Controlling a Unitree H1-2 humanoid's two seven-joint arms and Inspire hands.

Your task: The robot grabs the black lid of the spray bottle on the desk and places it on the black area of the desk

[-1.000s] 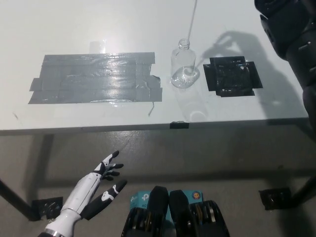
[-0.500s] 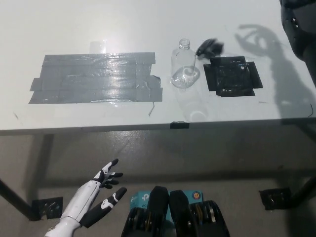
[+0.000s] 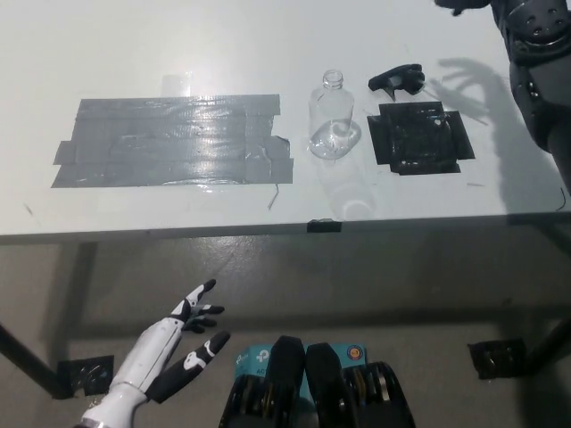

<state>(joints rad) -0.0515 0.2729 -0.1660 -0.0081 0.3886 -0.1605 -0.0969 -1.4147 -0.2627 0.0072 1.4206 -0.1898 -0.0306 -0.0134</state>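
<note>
Black lid lies on the white desk just beyond the black area, beside the uncapped spray bottle; not on target, I'd say; right arm is up at the corner, its hand out of view; left hand rests low, fingers spread, empty; best re-grasp and set it squarely mid-patch.

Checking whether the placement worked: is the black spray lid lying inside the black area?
No, the black lid lies on white desk just beyond the black area.
</note>
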